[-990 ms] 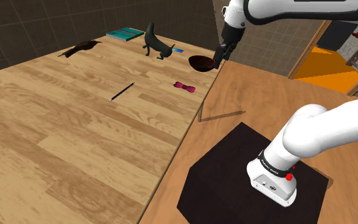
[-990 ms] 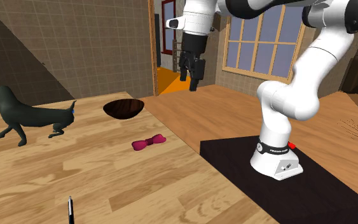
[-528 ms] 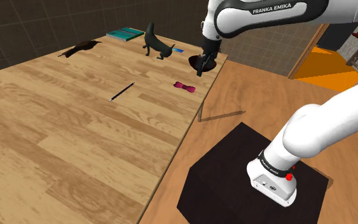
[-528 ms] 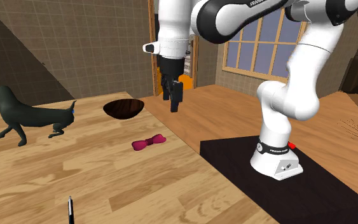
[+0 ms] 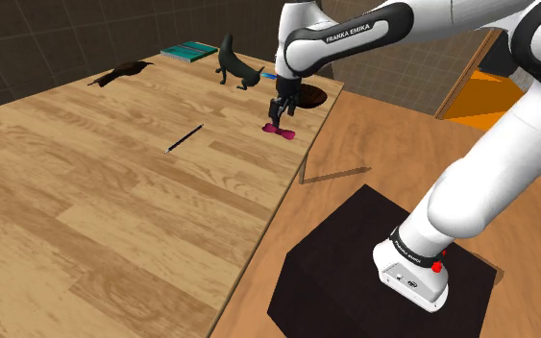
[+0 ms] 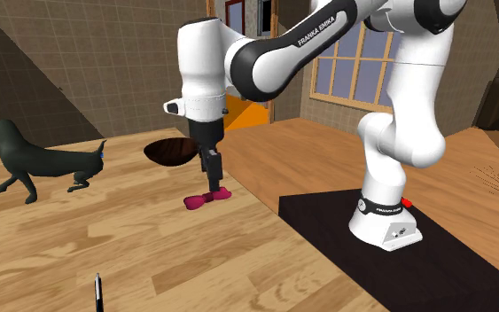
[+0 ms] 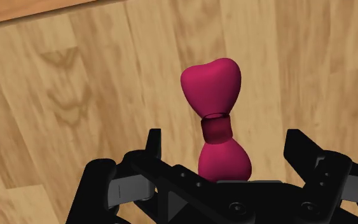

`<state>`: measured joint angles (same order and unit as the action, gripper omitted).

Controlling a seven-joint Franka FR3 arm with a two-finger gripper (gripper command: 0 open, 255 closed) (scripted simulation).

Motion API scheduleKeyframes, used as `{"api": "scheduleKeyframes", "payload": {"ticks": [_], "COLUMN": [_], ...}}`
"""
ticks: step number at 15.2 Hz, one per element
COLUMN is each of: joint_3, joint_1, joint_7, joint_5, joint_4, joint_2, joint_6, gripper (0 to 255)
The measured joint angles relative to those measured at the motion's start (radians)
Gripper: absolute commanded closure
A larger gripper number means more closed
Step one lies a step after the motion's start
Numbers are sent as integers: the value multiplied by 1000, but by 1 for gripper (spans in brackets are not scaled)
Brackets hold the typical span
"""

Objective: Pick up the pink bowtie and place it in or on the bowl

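Note:
A magenta-pink bowtie lies flat on the wooden table near its edge. My black gripper hangs just above it, pointing straight down. In the wrist view the bowtie lies between my open gripper, whose fingers stand wide apart and clear of it. The dark brown bowl sits a short way beyond the bowtie, partly hidden by my hand.
A black animal figure stands past the bowl. A black pen, a teal book and a dark flat object lie further off on the table. The black stand is below the table edge.
My arm has swung from the right of the bowl over to the bowtie and come down close above it. The fingers have stayed open. Bowtie and bowl have not moved.

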<state>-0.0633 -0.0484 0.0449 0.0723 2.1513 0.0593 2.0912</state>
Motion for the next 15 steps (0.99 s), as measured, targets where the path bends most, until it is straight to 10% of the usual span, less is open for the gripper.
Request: {"api": "scheduleKeyframes", "payload": {"ticks": [14,15], "joint_3": [2,2], "joint_1": [2,2], "joint_7": [-5,-5], "joint_5": [8,8], "joint_4": [33,33], "joint_2": [-77,-77], "joint_6": [103,103], "gripper": [0,255]}}
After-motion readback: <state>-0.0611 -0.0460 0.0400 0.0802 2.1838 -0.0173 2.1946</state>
